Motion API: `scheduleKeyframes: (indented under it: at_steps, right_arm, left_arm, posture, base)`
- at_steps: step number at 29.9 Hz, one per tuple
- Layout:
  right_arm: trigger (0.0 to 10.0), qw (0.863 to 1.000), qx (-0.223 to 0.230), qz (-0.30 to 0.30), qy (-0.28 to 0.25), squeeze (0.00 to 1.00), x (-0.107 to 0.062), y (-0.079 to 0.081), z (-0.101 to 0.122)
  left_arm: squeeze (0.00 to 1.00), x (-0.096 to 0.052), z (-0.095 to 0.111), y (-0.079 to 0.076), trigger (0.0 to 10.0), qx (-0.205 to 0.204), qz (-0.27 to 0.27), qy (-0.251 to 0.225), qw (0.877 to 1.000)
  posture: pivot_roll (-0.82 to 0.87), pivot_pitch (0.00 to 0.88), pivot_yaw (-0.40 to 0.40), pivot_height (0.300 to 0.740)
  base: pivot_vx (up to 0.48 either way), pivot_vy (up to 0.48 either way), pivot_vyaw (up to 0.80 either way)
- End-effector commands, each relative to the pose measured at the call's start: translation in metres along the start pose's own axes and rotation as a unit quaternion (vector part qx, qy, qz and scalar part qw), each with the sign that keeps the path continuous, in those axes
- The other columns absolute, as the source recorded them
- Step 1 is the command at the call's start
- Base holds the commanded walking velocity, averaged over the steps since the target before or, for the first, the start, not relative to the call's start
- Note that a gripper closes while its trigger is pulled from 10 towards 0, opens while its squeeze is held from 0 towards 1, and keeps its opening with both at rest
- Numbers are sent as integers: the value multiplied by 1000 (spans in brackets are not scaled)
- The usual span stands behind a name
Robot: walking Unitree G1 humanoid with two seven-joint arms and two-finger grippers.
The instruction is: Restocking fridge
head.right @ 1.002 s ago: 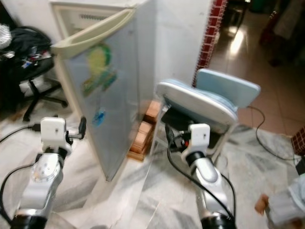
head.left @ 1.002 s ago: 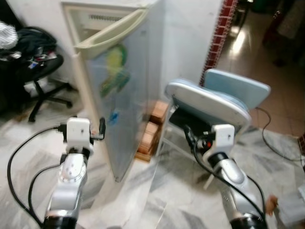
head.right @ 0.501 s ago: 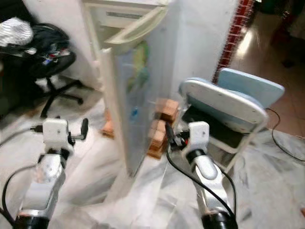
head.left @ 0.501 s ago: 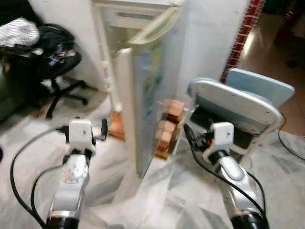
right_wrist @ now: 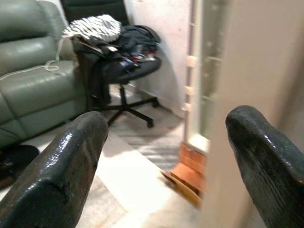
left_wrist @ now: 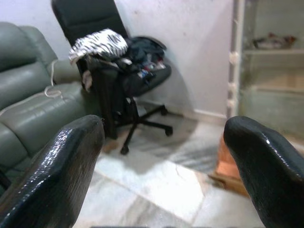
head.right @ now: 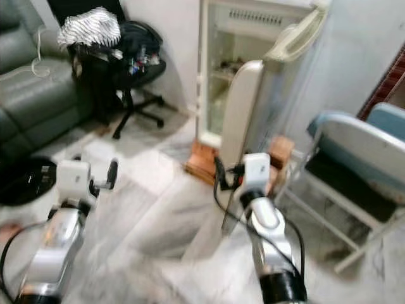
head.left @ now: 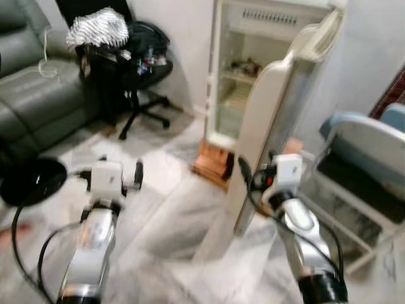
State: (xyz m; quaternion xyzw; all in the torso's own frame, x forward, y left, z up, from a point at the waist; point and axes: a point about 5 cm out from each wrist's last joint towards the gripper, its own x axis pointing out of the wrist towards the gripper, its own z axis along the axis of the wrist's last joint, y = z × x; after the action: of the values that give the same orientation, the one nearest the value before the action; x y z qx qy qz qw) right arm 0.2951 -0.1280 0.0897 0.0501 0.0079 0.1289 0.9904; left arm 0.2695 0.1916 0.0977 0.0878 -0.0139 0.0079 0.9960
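A white fridge (head.left: 235,95) stands ahead against the wall, raised on wooden blocks (head.left: 212,163). Its door (head.left: 269,120) is swung wide and I see it edge-on. Inside are pale shelves with a few blurred items (head.left: 245,66). My left gripper (left_wrist: 164,135) is held out low over the marble floor, left of the fridge, open with nothing between its fingers (left_wrist: 71,161). My right gripper (right_wrist: 166,126) hovers close beside the door's edge (right_wrist: 237,71), also open and empty. The whole scene is slightly blurred.
A black office chair (head.left: 139,66) piled with clothes stands left of the fridge. A grey sofa (head.left: 31,88) fills the far left, with a round black object (head.left: 28,183) on the floor before it. A pale blue folding chair (head.left: 370,155) stands to the right of the door.
My view has swung left around the door, so the fridge's inside, the sofa and the office chair now show. Both arms keep the same raised pose with grippers open.
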Motion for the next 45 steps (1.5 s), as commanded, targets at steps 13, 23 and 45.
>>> scheduleKeyframes:
  at_steps: [13, 23, 45]
  right_arm:
    - [10000, 990, 31, -133, 33, 0, -30, -46, -15]
    - [10000, 990, 76, 52, 111, 0, -51, -28, -34]
    - [10000, 992, 11, -111, 59, 0, -19, -56, -11]
  left_arm:
    - [0, -1, 1, -12, 10000, -7, -23, -4, 1000]
    - [0, 0, 1, -16, 10000, -7, -35, -3, 999]
    - [0, -2, -2, -18, 10000, -9, -36, 7, 999]
  posture:
    - [62, 0, -8, 740]
    - [50, 0, 0, 740]
    - [69, 0, 0, 740]
  base:
    - [0, 0, 0]
    - [0, 0, 0]
    - [0, 0, 0]
